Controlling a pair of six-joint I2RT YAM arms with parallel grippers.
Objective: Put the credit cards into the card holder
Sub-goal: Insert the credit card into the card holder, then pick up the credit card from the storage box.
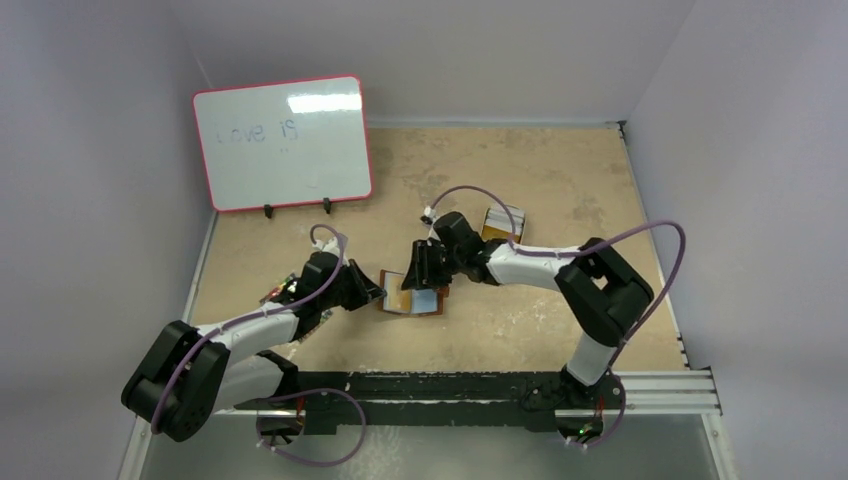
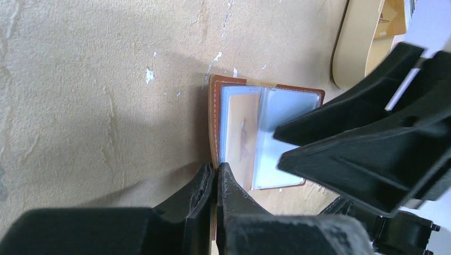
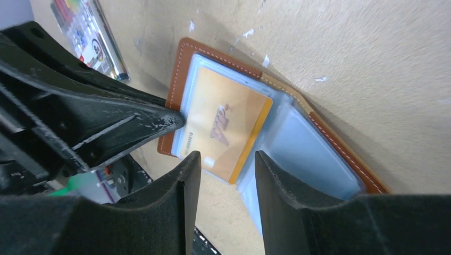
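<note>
Near the middle of the table [image 1: 560,180], the left gripper [image 2: 215,178] has its fingers pressed together on the brown leather edge of the card holder [image 3: 181,69], which lies open and flat. Just beyond, the right gripper [image 3: 226,159] hangs over the open card holder with its fingers spread and nothing between them. A gold card [image 3: 223,117] sits inside the clear sleeve on one side; the next clear sleeve stands partly lifted. Farther back, close to the right arm, lies a tan tin [image 2: 351,48]. At the far left a whiteboard [image 1: 283,142] with faint writing stands propped.
</note>
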